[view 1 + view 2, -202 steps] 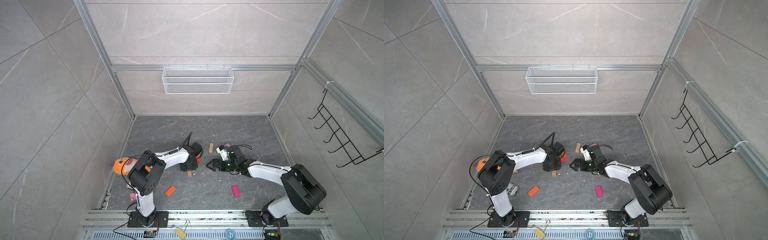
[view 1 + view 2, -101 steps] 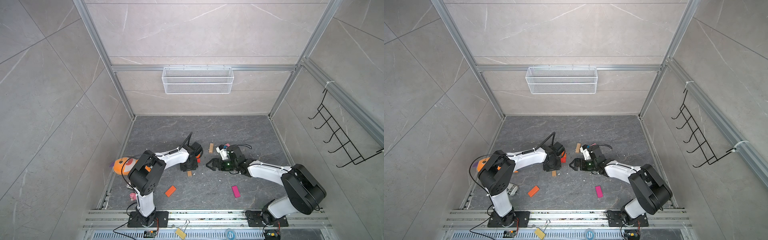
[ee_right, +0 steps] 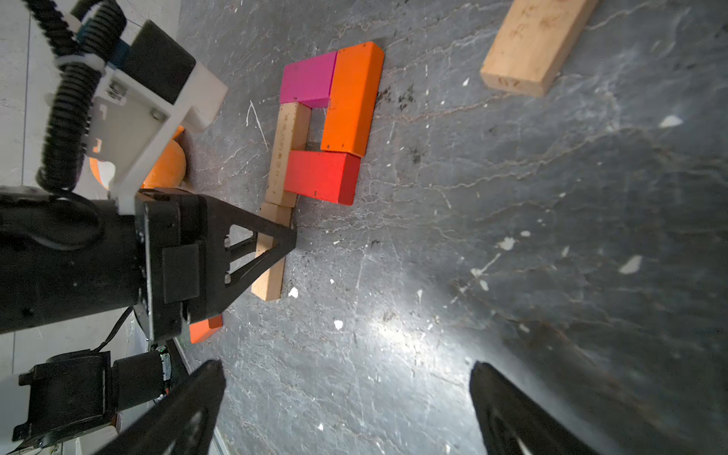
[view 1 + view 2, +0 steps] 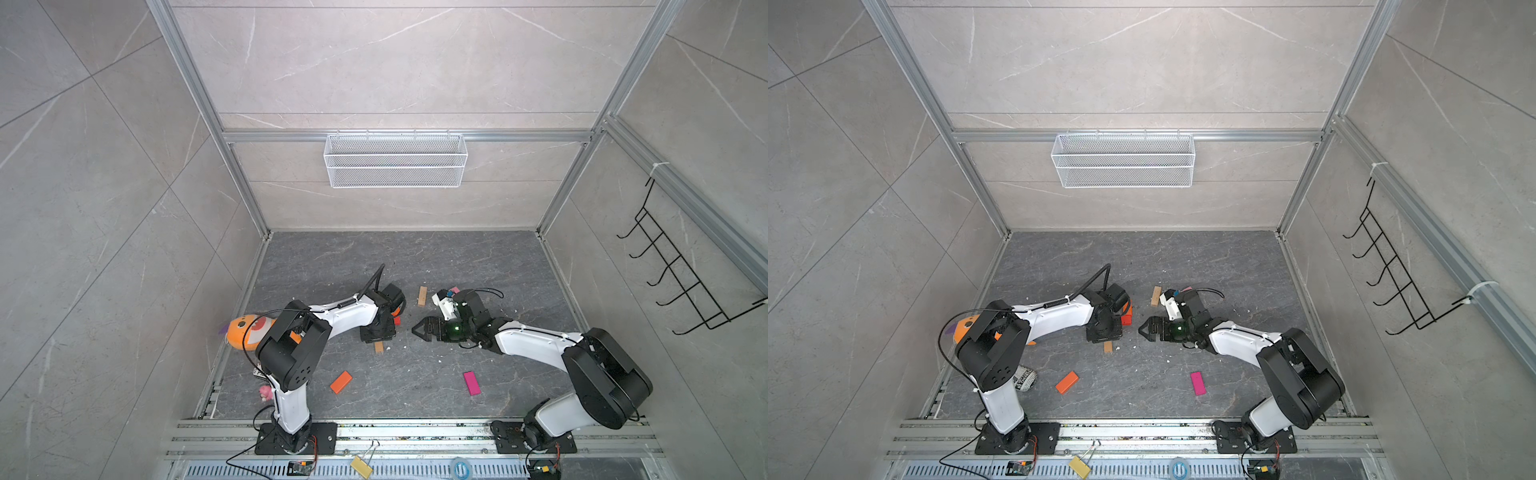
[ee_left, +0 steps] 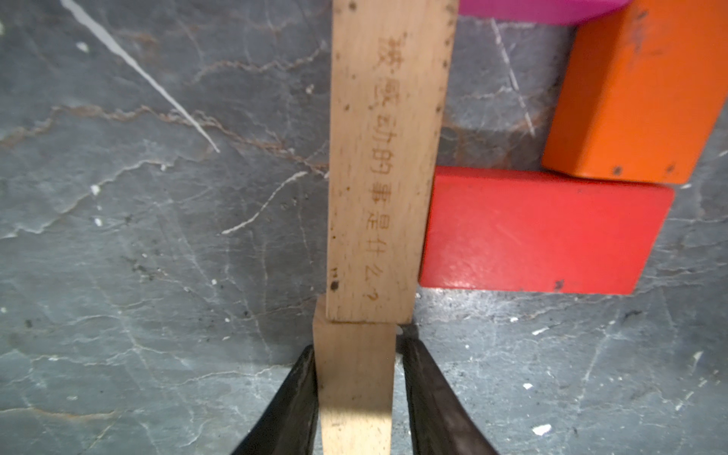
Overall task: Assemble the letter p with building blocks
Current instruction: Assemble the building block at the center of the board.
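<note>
The letter p (image 3: 346, 102) lay flat on the dark stone floor (image 4: 374, 257) near mid-floor, largely hidden under the left wrist in both top views. Its stem comprised an upper tan block (image 5: 386, 157) and a lower tan block (image 5: 354, 409), butted end to end with a slight sideways offset. The loop was formed by a magenta block (image 5: 543, 10), an orange block (image 5: 638, 90) and a red block (image 5: 543, 232), the red one touching the stem's side and the orange one's end. The left gripper (image 5: 357, 350) was closed against both long sides of the lower tan block, which rested on the floor. The right gripper (image 3: 346, 394) stood spread wide and empty, just beside the figure and pointing towards it. A loose tan block (image 4: 422, 296) lay near the right wrist. A loose orange block (image 4: 341, 382) and a loose magenta block (image 4: 471, 383) lay well apart, nearer the arm bases. A plush fish (image 4: 243, 332) sat at the floor's left edge.
</note>
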Robot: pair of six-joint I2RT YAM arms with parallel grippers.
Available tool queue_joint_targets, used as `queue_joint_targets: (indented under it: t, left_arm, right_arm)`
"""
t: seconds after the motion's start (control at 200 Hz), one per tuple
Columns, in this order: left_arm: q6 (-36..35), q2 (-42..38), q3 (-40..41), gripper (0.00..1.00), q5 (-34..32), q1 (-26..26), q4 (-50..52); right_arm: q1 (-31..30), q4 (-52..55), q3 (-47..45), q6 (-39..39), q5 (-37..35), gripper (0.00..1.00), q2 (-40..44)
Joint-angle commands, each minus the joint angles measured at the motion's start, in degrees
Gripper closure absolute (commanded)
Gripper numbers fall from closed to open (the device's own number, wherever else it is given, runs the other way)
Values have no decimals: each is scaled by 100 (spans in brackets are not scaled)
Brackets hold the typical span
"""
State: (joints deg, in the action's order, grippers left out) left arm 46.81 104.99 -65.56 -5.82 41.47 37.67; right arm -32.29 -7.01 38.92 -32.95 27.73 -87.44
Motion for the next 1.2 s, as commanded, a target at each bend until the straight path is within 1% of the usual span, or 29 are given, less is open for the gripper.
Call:
queue_joint_targets:
  t: [0.0,0.324,0.943,1.198]
  left_arm:
    - [-110,224,96,61,222,-17,-313]
    - [-137,235,114,61,281,-17,-387]
    - [-174,276,100,58,249,-18,-424]
    - [-192,189,166,60,226,-17,-496]
  right_arm:
    - [-49,-179,-18,56,183,0,114]
    - [-51,-385,-104,-1,294,0,195]
    - [-58,-311,-69,12,262,0,150]
    - [-67,-251,-43,26,231,0,139]
